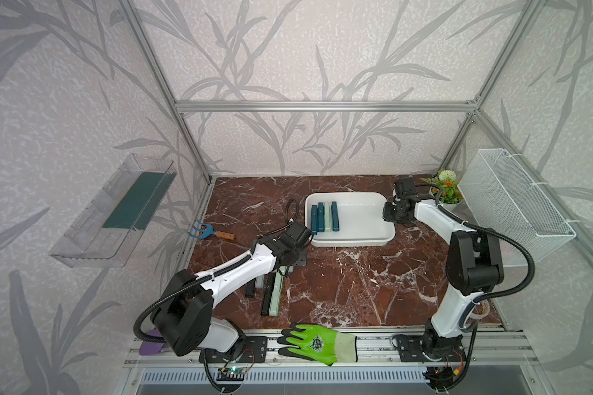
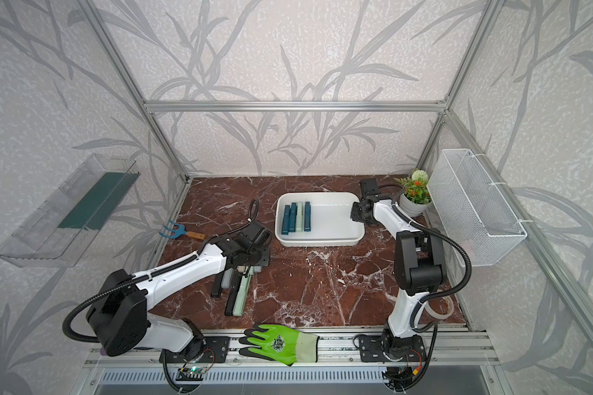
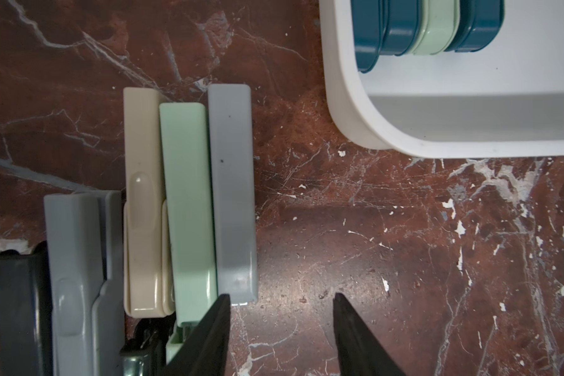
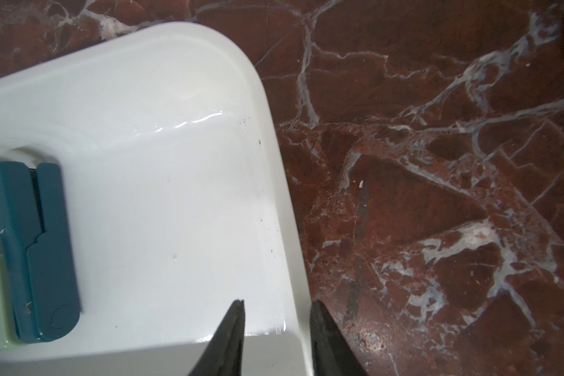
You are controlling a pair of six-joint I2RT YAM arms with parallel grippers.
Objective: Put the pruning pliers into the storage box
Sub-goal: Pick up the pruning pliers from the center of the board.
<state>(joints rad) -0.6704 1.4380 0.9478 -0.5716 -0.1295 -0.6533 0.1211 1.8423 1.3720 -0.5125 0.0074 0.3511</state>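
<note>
**Mia:** Where are the pruning pliers (image 1: 324, 217) (image 2: 297, 218), those slim, straight, bar-shaped plastic tools?

**Tom:** Four lie side by side in the shallow white plastic storage box (image 1: 353, 242) (image 2: 319, 242) with round corners. They are at its left end. Three are dark teal and one is pale green. You can see them in both top views.

**Mia:** And the others?

**Tom:** They lie on the red-brown marble table (image 1: 356, 290), in front of the box and to its left. The left wrist view shows a beige one (image 3: 142, 195), a pale green one (image 3: 188, 195) and a grey one (image 3: 232, 195) packed close together. Another grey one (image 3: 75, 276) and a black one (image 3: 13, 309) lie next to them.

**Mia:** What about the left gripper (image 3: 281, 296)?

**Tom:** It hangs right over that bunch. Its two black fingers are spread wide, and only bare table shows between them. One fingertip is by the ends of the pale green and grey bars. It holds nothing.

**Mia:** And the right gripper (image 4: 275, 302)?

**Tom:** It is at the box's right end. Its fingers are a little apart, one inside the box and one outside, with the white wall between them. I cannot tell if they touch the wall.

**Mia:** What else is there?

**Tom:** A blue hand rake (image 1: 208, 232) with a wooden handle lies on the table, left of the box. A bright green glove (image 1: 317, 343) lies on the metal rail at the front. A small potted plant (image 1: 447, 191) stands in the back right corner. A white wire basket (image 1: 514, 201) hangs on the right wall, and a clear plastic bin (image 1: 113, 212) on the left wall.
</note>
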